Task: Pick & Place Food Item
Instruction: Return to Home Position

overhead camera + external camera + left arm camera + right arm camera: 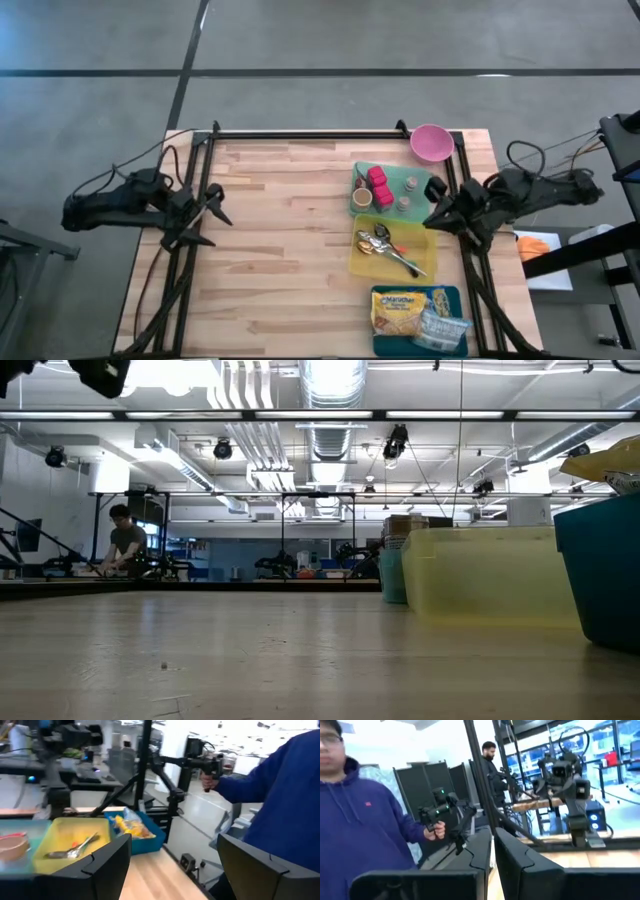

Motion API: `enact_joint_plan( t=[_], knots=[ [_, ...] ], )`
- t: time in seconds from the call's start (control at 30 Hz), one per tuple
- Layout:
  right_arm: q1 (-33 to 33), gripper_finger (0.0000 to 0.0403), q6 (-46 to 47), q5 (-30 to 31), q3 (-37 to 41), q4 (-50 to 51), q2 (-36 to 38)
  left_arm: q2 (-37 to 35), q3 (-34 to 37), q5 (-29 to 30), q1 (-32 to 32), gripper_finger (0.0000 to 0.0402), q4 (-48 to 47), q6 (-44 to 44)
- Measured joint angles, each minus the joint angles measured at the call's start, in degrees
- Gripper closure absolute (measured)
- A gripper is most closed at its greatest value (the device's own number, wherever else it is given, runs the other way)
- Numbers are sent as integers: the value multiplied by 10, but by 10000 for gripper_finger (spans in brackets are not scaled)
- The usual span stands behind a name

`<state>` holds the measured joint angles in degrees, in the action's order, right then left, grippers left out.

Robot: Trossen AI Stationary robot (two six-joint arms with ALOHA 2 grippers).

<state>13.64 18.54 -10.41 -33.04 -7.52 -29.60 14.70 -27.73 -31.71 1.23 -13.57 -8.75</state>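
Stack of red-pink blocks point(379, 186) stands in the green bin point(357, 207) among small jars. The yellow bin point(357, 262) holding spoons point(388, 247) and the blue bin point(456, 295) of noodle packets follow in a row. Right gripper point(493, 831), fingers pressed together, sits just beside the bins. Left gripper point(173, 841), fingers spread wide, sits at the table's point(290, 260) opposite edge.

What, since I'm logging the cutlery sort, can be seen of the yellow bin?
The yellow bin is a rectangular tub of translucent yellow plastic. It sits flat and upright on the right half of the wooden table, between the green bin and the blue bin and close to both. Silver spoons lie crossed inside it, with a small orange-red piece beside them.
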Motion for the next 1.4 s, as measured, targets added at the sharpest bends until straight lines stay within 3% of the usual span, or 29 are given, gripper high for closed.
enact_joint_plan(
  t=[0.17,0.4,0.5,0.63,0.87,1.03,1.2,1.4],
  knots=[
    [-37,378,24,-13,73,-55,41,-4,25,-1,32,103,-24,8],
    [-37,378,43,-14,161,-152,87,-35,153,-46,37,103,175,-87],
    [-34,378,45,-19,213,-232,95,-43,195,-58,37,103,205,-134],
    [-34,378,68,8,259,-277,103,-44,212,-67,36,103,212,-133],
    [-34,378,42,43,308,-307,109,-44,215,68,36,103,115,-56],
    [-34,378,-3,33,315,-300,108,-44,216,80,36,103,96,-7],
    [-35,378,-33,35,315,-282,106,-44,218,155,36,103,55,-6],
    [-36,378,-30,22,320,-272,107,-44,245,156,37,103,92,0]
  ],
)
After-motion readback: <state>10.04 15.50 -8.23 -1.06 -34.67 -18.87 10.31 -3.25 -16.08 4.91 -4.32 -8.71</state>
